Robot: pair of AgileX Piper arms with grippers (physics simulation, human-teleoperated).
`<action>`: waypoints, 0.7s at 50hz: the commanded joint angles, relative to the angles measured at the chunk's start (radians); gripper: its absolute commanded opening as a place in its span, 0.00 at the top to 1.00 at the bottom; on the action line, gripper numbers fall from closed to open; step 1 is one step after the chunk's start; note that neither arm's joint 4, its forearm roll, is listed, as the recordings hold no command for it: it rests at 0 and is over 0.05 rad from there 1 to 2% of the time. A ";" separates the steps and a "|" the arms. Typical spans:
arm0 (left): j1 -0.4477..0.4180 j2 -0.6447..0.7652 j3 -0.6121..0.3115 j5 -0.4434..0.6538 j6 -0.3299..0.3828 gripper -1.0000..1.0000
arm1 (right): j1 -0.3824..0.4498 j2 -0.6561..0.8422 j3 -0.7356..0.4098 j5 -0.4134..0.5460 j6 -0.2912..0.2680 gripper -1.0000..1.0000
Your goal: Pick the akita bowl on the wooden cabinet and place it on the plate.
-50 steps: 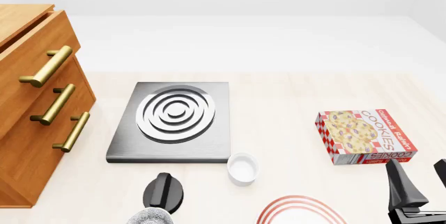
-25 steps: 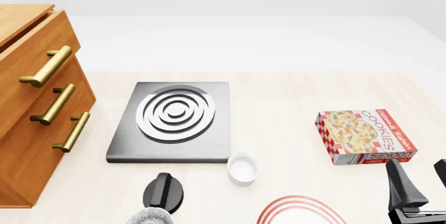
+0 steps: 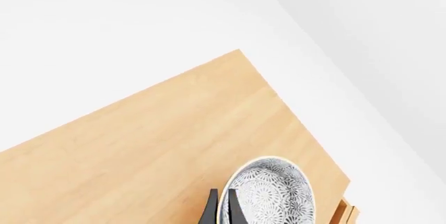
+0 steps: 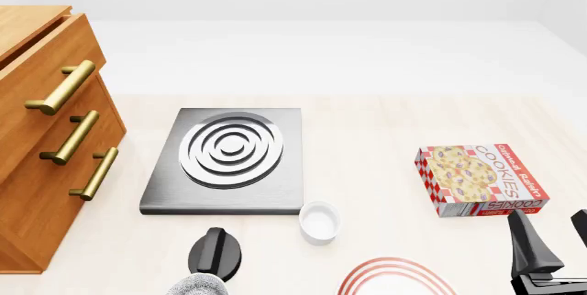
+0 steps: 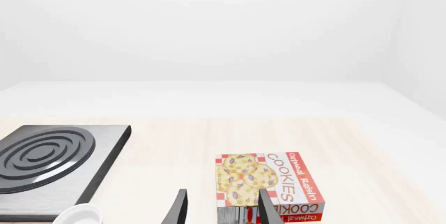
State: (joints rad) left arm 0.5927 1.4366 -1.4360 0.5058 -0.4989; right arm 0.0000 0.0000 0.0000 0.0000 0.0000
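Note:
In the left wrist view the akita bowl, speckled black and white, stands upright on the wooden cabinet near its edge. My left gripper straddles the bowl's rim, one finger inside and one outside, shut on it. The front view shows only the cabinet's drawer front at the left; this bowl and the left gripper lie outside it. The plate, white with red rings, is cut off by the bottom edge. My right gripper hovers open at the lower right, holding nothing, also seen as the right gripper.
A grey stove plate lies mid-table, with a small white cup in front of it. A cookie box lies right. A second speckled bowl and a black rounded object sit near the bottom edge.

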 commanded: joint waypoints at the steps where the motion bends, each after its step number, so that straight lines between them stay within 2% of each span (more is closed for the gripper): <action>1: -0.007 -0.021 0.000 0.001 -0.001 1.00 | 0.000 0.000 0.000 0.000 0.000 0.00; 35: -0.078 -0.209 0.014 0.079 -0.123 1.00 | 0.000 0.000 0.000 0.000 0.000 0.00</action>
State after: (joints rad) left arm 0.5327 1.2726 -1.4209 0.5639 -0.5983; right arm 0.0000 0.0000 0.0000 0.0000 0.0000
